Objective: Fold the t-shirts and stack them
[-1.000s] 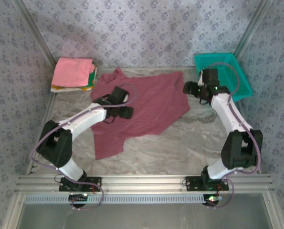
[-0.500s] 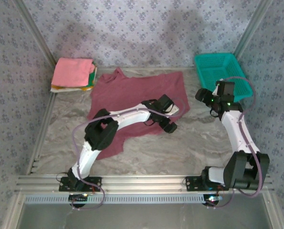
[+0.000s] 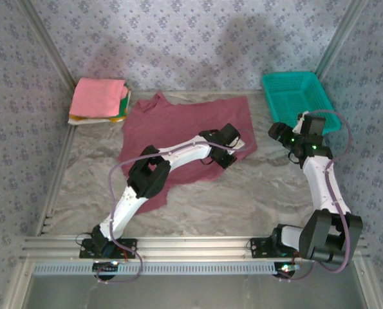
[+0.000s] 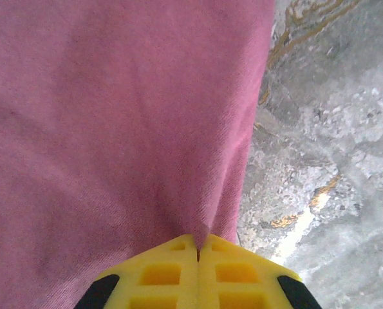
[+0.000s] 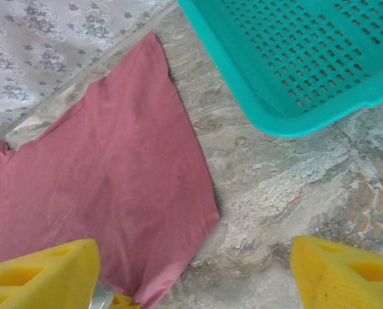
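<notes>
Maroon shirt (image 3: 178, 122) spread on the tabletop (image 3: 255, 193) — left jaws pinched shut on its edge, right jaws wide, empty, near the teal basket (image 3: 300, 96); folded shirts (image 3: 100, 100) stacked far-left.

maroon t-shirt (image 3: 178, 125) spread out, folded stack (image 3: 100, 100) beside

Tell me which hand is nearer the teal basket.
Right. The right hand hovers beside the teal basket; the left hand is farther left, shut on the maroon t-shirt.
</notes>
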Motion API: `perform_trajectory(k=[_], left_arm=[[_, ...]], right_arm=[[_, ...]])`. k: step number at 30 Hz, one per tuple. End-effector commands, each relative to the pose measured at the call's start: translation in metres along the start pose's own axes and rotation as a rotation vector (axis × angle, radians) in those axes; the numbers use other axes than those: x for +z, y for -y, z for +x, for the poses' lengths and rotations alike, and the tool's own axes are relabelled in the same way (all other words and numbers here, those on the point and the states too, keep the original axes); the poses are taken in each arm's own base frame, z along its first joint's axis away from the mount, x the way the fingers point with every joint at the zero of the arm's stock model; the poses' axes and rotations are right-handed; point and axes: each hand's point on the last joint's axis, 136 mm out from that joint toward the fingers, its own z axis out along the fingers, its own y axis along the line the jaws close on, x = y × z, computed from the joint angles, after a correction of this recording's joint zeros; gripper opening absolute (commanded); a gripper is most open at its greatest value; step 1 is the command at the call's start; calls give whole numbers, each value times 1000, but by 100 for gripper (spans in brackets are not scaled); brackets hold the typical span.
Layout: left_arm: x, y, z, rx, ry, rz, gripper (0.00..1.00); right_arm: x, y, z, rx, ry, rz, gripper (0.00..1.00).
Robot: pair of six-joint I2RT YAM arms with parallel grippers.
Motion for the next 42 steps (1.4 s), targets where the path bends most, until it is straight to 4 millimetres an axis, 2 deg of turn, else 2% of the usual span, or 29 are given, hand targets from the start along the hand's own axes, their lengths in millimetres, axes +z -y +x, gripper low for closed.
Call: perform_trajectory(k=[1, 4, 5, 7, 10, 13, 15, 17, 19, 21, 23, 24, 25, 26, 30, 31, 32, 34, 37, 39, 42], left_arm=[[-42, 2, -21, -42, 58, 48, 0], [-72, 3, -35, -109, 121, 157, 0], [-81, -2, -39, -145, 143, 193, 0], [-92, -27, -44, -250, 175, 274, 0], [-85, -72, -38, -272, 165, 196, 0], [-73, -94, -42, -278, 175, 219, 2], [-60, -108, -41, -282, 138, 198, 0], [-50, -118, -38, -292, 97, 193, 0], [-45, -121, -39, -296, 89, 206, 4], [-43, -123, -40, -292, 95, 200, 10], [-41, -126, -38, -294, 101, 194, 9], [-40, -132, -37, -306, 100, 179, 12], [-41, -138, -36, -321, 98, 168, 28], [-43, -143, -34, -335, 95, 158, 38], [-69, -172, -26, -398, 144, 82, 41], [-77, -181, -23, -417, 168, 47, 47], [-86, -189, -20, -436, 185, 17, 49], [-106, -200, -7, -478, 211, -40, 49], [-134, -202, 16, -516, 244, -115, 49], [-149, -196, 33, -534, 251, -143, 50], [-163, -188, 64, -564, 256, -184, 53]], right_arm=[[6, -4, 12, -4, -40, -33, 80], [11, -14, 26, -22, -85, -83, 79], [13, -19, 30, -31, -99, -93, 79], [19, -30, 43, -63, -140, -115, 79], [32, -49, 64, -108, -213, -147, 79], [49, -65, 85, -126, -292, -170, 79], [60, -74, 97, -98, -349, -204, 79], [71, -80, 106, -63, -383, -234, 78], [84, -83, 116, -61, -419, -236, 77], [94, -88, 118, -61, -424, -243, 76], [102, -100, 117, -53, -416, -305, 73], [106, -108, 118, -54, -419, -340, 73], [109, -114, 120, -51, -426, -360, 73], [113, -117, 123, -38, -441, -373, 72], [126, -133, 150, -13, -522, -404, 66], [128, -135, 158, -8, -530, -404, 66], [130, -136, 163, -3, -530, -397, 65], [138, -136, 173, 15, -526, -355, 59], [150, -134, 179, 89, -520, -323, 50], [154, -135, 185, 126, -513, -311, 46], [146, -133, 187, 132, -471, -281, 47]])
